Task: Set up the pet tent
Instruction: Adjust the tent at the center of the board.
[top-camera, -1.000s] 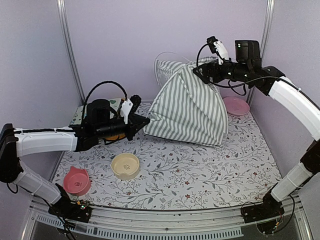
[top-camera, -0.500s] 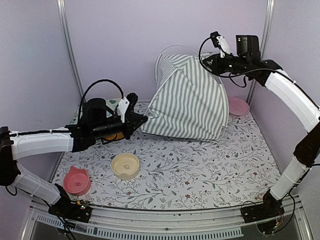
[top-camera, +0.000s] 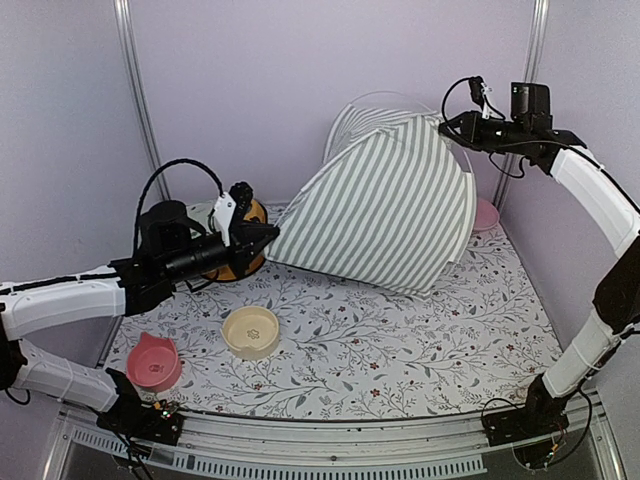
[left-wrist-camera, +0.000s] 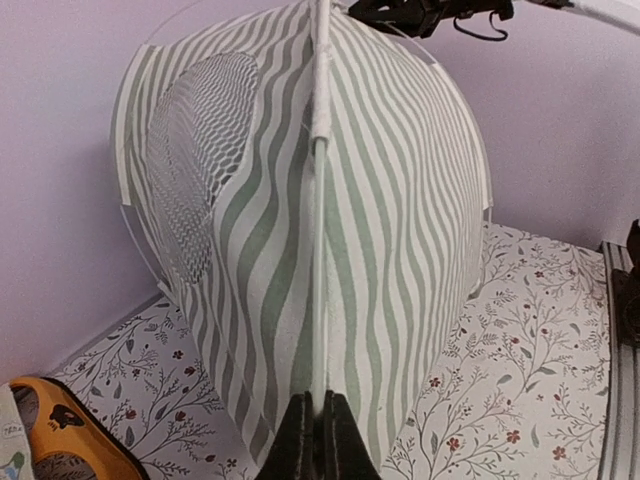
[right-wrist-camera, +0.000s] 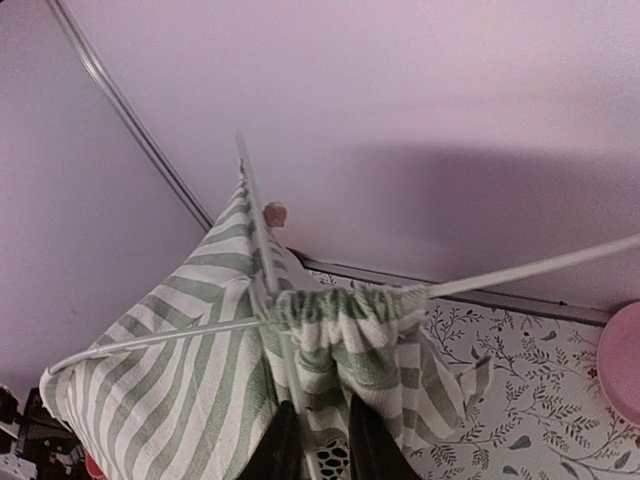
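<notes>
Holds the pet tent (top-camera: 385, 215) spread taut between both tools, striped cloth sloping from a low pointed corner up to a high peak. Pinches that low corner, right on the seam carrying the white pole (left-wrist-camera: 320, 150), in the left gripper (left-wrist-camera: 317, 410), fingers pressed together on the cloth. Shows a mesh window (left-wrist-camera: 200, 150) ahead of this gripper, left of the seam. Clamps the gathered peak, where the poles cross, in the right gripper (right-wrist-camera: 320, 415), fingers drawn in on fabric and one pole. Just beside the left gripper, an orange object (left-wrist-camera: 70, 445). Toward the arm bases, a cream bowl (top-camera: 251, 332) and a pink bowl (top-camera: 153, 362) on the floral tablecloth (top-camera: 400, 340). Below the right gripper, a pink dish (top-camera: 488, 214), half hidden by the tent.
</notes>
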